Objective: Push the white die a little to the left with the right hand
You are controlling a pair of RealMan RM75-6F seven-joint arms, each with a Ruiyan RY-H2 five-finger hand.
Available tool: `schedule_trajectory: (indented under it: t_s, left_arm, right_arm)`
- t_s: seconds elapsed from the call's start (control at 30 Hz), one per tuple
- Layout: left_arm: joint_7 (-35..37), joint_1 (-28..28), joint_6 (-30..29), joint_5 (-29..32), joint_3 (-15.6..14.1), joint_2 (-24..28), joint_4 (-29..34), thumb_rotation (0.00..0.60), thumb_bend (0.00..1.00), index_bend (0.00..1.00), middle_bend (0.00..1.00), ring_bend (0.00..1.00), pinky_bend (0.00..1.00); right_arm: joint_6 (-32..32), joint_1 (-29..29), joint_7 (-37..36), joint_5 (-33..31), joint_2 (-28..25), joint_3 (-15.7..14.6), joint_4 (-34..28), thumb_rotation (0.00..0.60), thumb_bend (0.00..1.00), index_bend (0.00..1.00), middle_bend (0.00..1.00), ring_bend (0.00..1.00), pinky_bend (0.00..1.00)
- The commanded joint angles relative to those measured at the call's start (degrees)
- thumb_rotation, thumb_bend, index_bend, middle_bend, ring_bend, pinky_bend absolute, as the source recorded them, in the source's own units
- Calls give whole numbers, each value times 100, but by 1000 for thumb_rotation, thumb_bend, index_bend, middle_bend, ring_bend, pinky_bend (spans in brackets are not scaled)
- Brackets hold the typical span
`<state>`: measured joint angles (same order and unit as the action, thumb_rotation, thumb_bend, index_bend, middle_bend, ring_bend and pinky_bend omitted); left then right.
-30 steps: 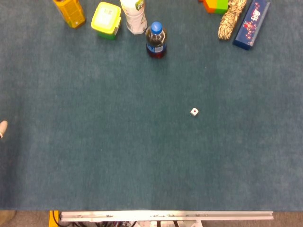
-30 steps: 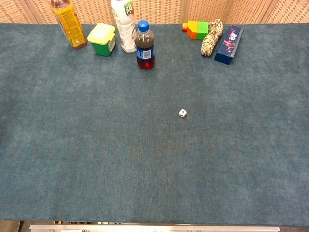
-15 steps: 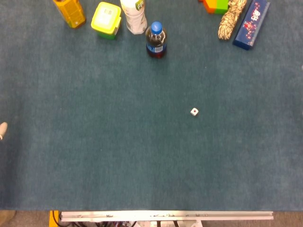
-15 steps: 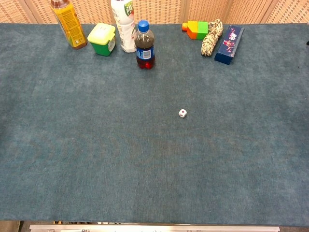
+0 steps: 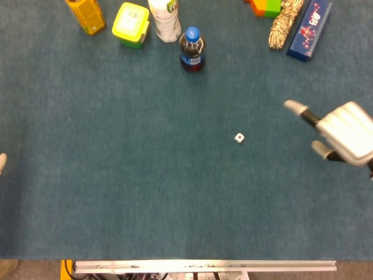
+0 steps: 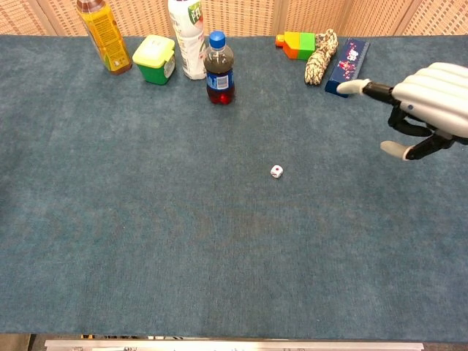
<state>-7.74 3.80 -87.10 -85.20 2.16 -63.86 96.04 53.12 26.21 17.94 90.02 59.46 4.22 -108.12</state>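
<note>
The right hand (image 5: 341, 131) is hovering above the blue mat (image 5: 145, 175), well to the right of the white die (image 5: 239, 137) and not touching it. The hand is holding nothing: one finger is reaching out toward the left, another fingertip (image 6: 390, 150) is pointing left below it, and the remaining fingers are lying curled under the white back of the hand. The white die is sitting alone on the mat, right of centre, well apart from the row of items at the far edge. Only a pale tip of the left hand (image 5: 2, 161) is showing at the left border of the head view; its state cannot be determined.
</note>
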Motion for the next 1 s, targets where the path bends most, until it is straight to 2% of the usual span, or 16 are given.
schedule_trajectory:
  t_s: [0.03, 0.17, 0.37, 0.77, 1.0]
  left_arm:
    - [-7, -3, 2, -10, -7, 2, 3, 600, 220, 25, 44, 69, 35]
    - [-30, 0, 16, -40, -23, 11, 35, 600, 220, 25, 44, 69, 35]
    - [-82, 2, 50, -49, -45, 20, 68, 600, 220, 26, 44, 69, 35]
    - [-164, -8, 110, 3, -65, 58, 168, 600, 219, 25, 44, 69, 35]
    - [-180, -19, 119, 26, -69, 55, 169, 600, 220, 25, 44, 69, 35]
  right_arm:
    - [-694, 452, 470, -588, 124, 38, -241, 600, 348, 29, 1000, 1000, 1000]
    - [-1161, 794, 1152, -1268, 218, 12, -365, 600, 348, 29, 1000, 1000, 1000]
    - [-1447, 1240, 1914, -2258, 408, -140, -487, 600, 348, 29, 1000, 1000, 1000]
    - [-1502, 2139, 2728, -3819, 742, -652, -489, 600, 348, 29, 1000, 1000, 1000]
    - [-1280, 2622, 3047, -4522, 1047, -979, -411, 600, 348, 29, 1000, 1000, 1000]
